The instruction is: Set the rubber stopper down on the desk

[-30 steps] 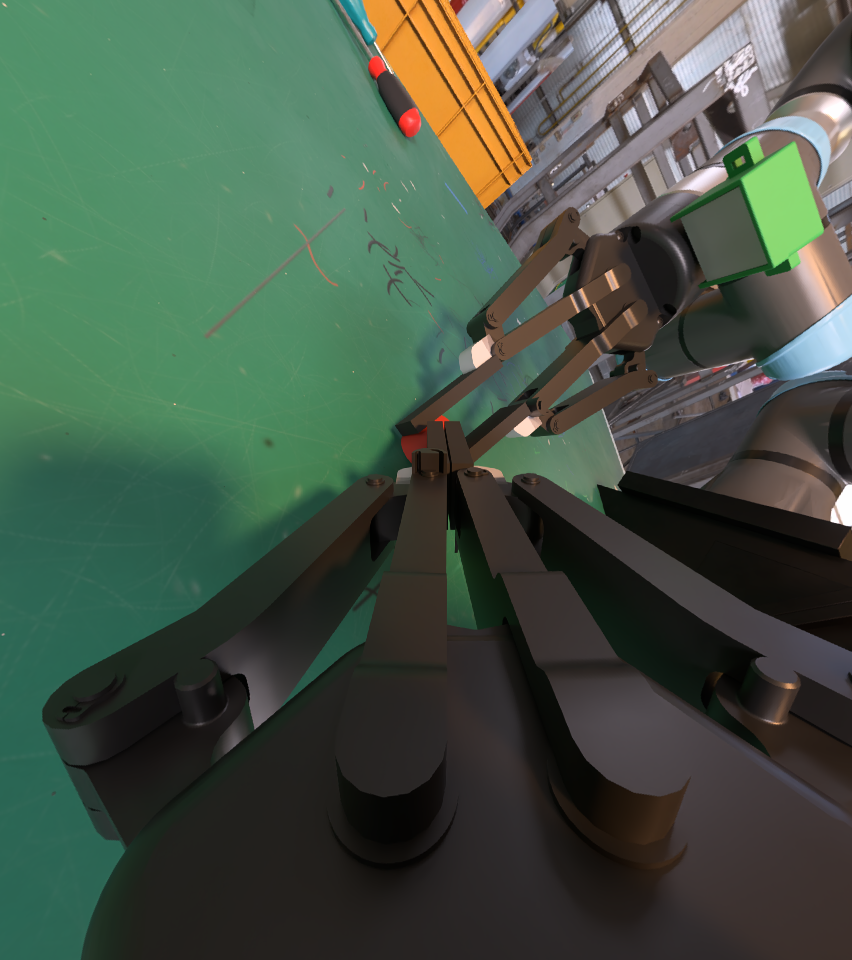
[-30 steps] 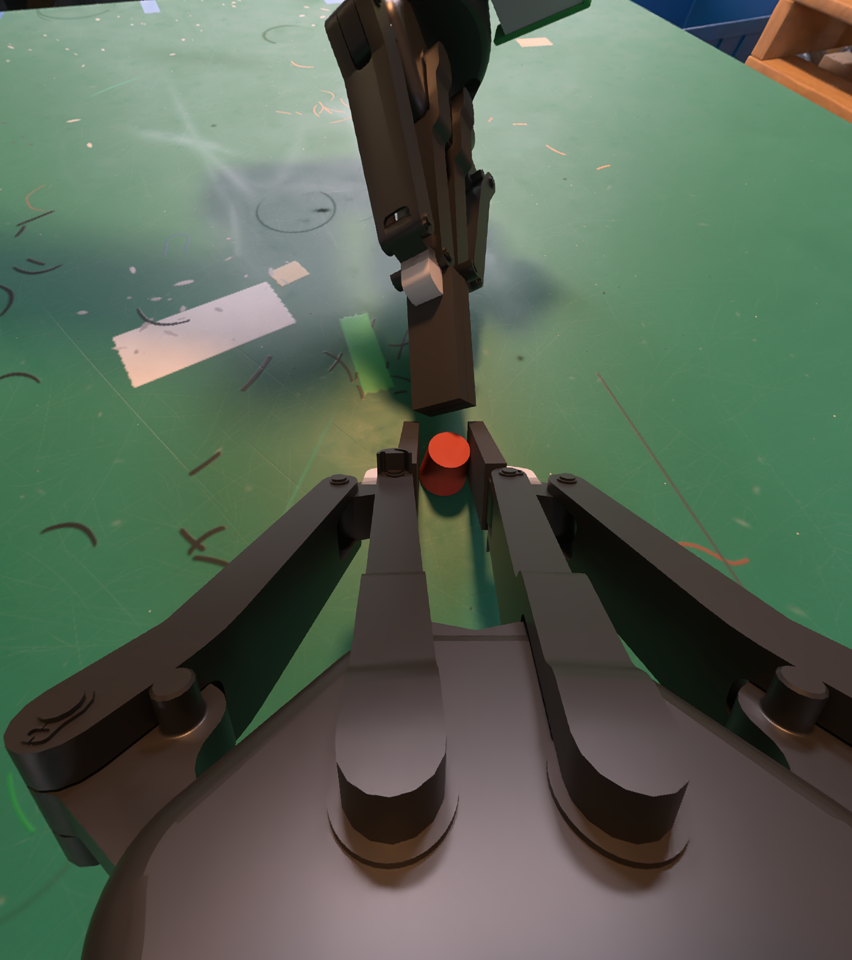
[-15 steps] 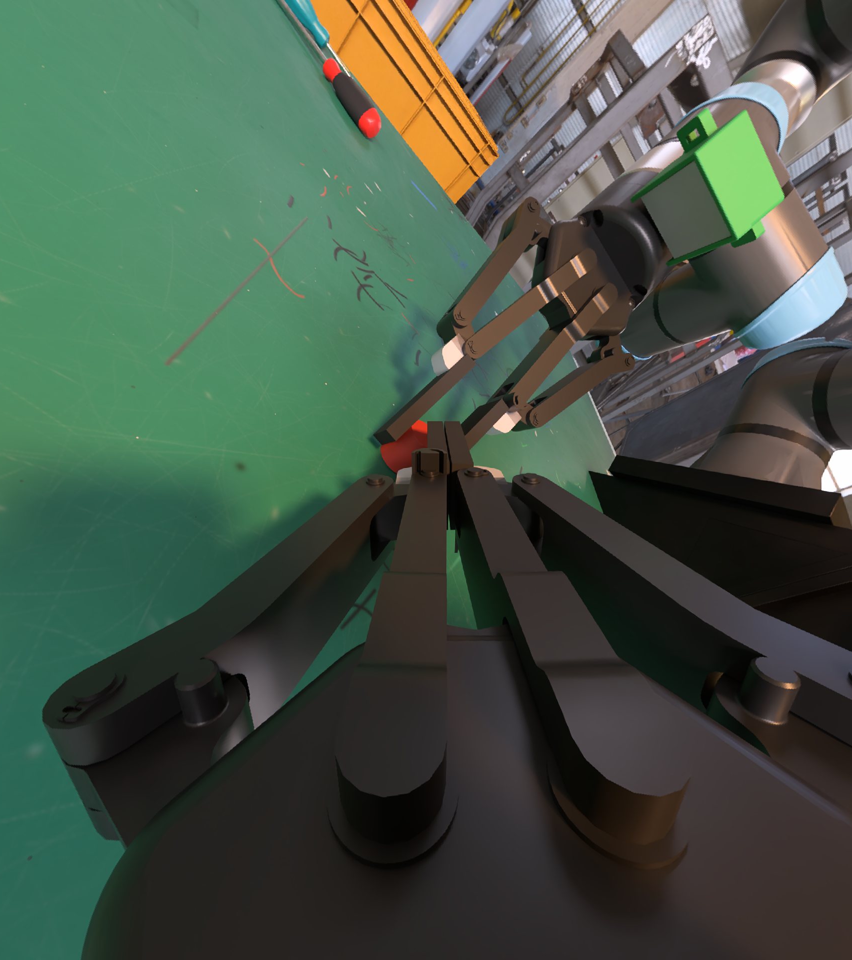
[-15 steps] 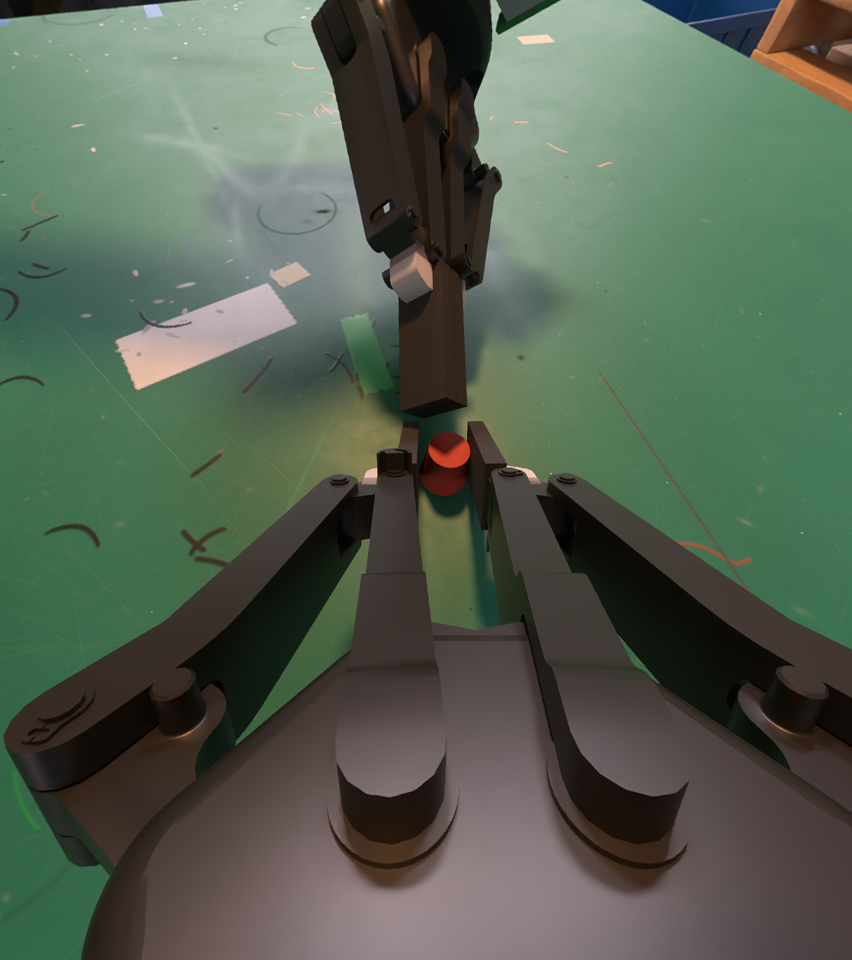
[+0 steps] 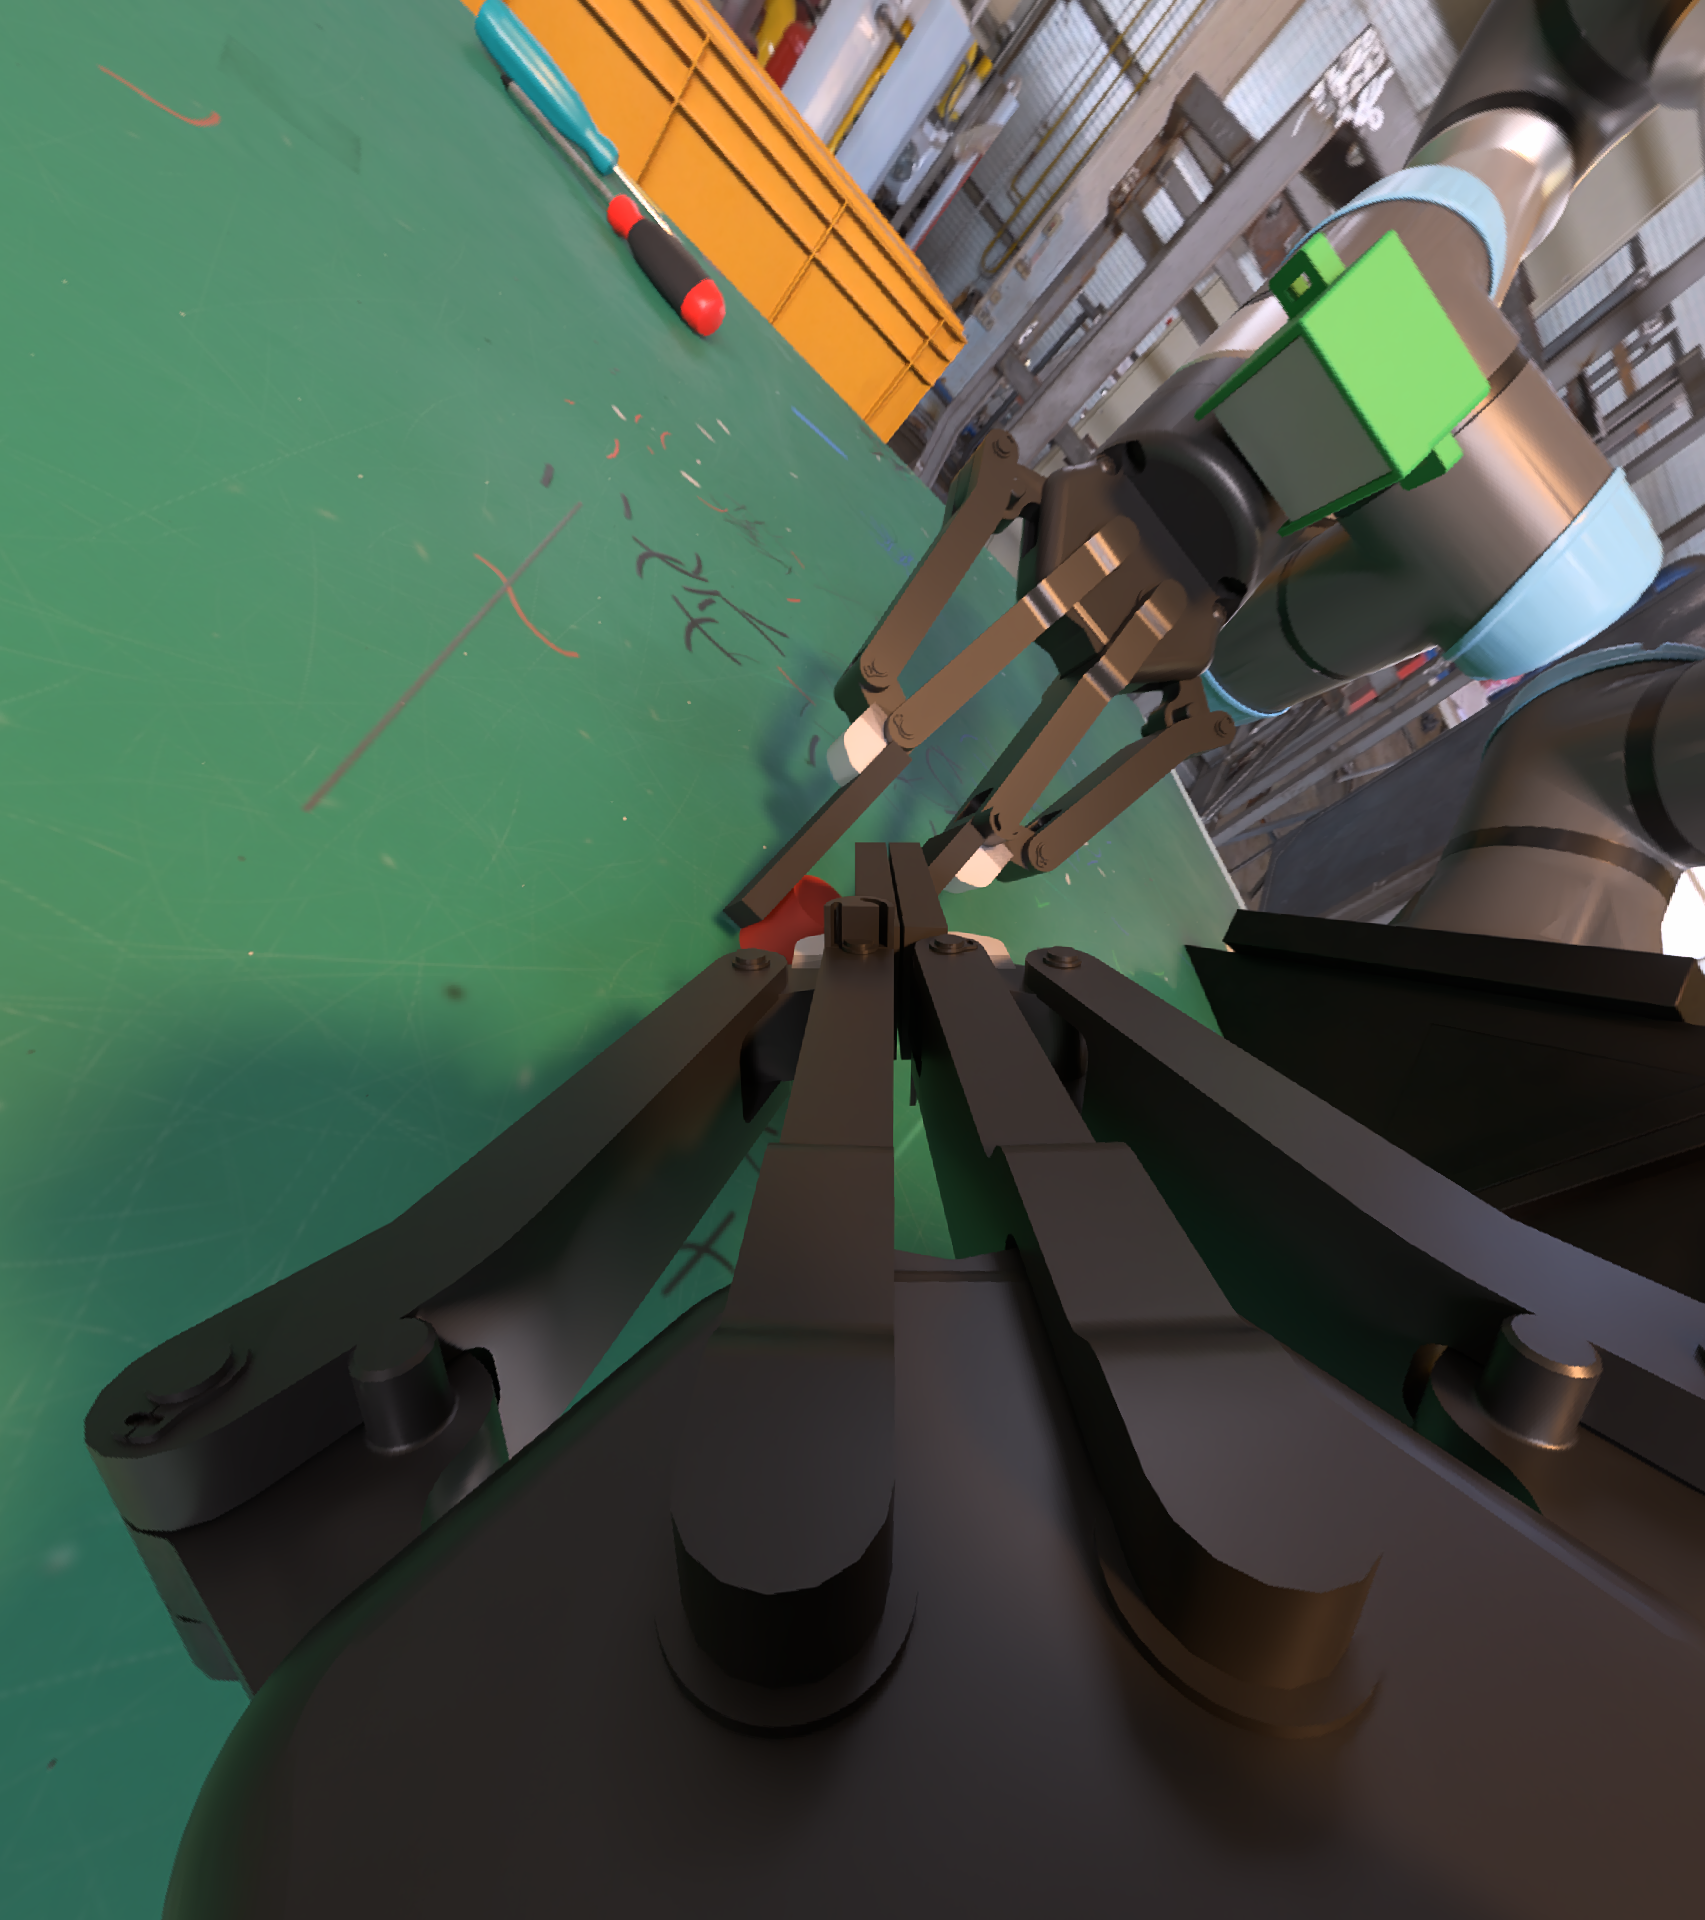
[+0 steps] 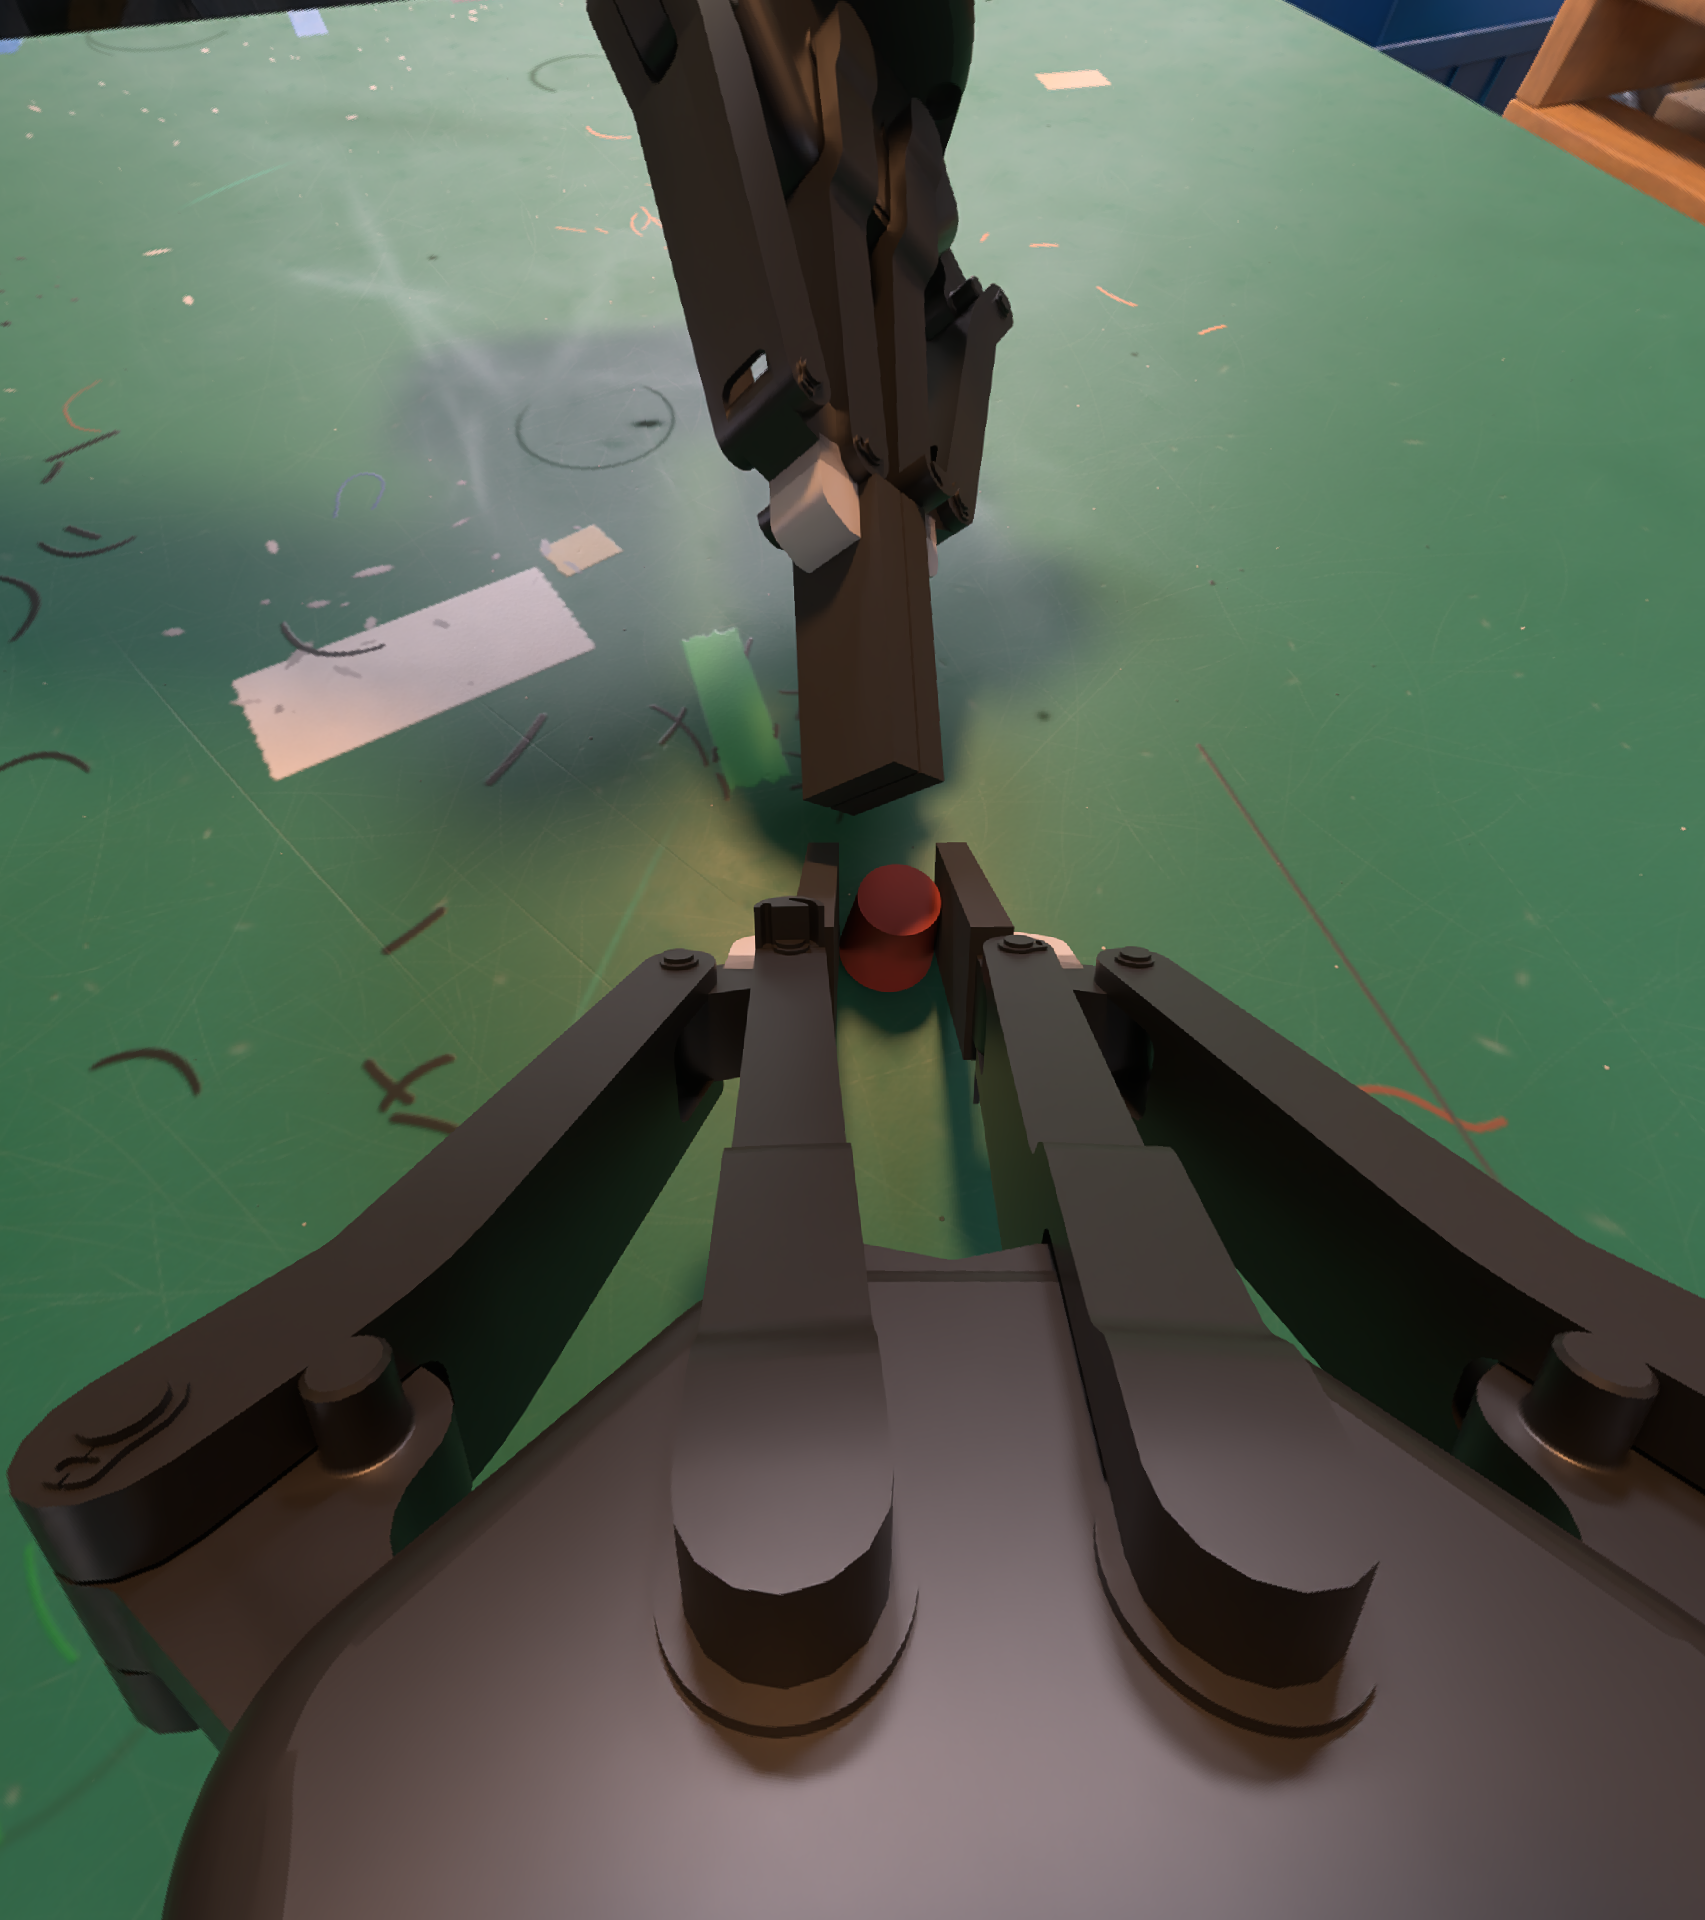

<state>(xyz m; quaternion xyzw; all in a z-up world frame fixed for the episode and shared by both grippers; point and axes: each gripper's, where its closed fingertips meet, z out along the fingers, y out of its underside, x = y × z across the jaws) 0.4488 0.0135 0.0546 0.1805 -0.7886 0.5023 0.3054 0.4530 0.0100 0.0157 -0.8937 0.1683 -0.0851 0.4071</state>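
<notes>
While the right tool is grasping the red rubber stopper by its curved sides, one finger on either flank, the stopper is sitting low over the green bench, and whether its base is touching cannot be told. Just beyond the stopper, the left tool is hanging point-down with its fingers clenched together on nothing, apart from the stopper. In the left wrist view the stopper is showing only as a red sliver beside the right tool's near finger. The stopper is looking small and light, and being rubber it is probably grippy and slightly yielding, hardly fragile; the tapered sides are the sensible place to hold it, squeezing gently so it is not popping out. Farther from the stopper, a pale tape patch and a green strip are lying flat, and a red-and-black screwdriver is resting beside an orange crate.
</notes>
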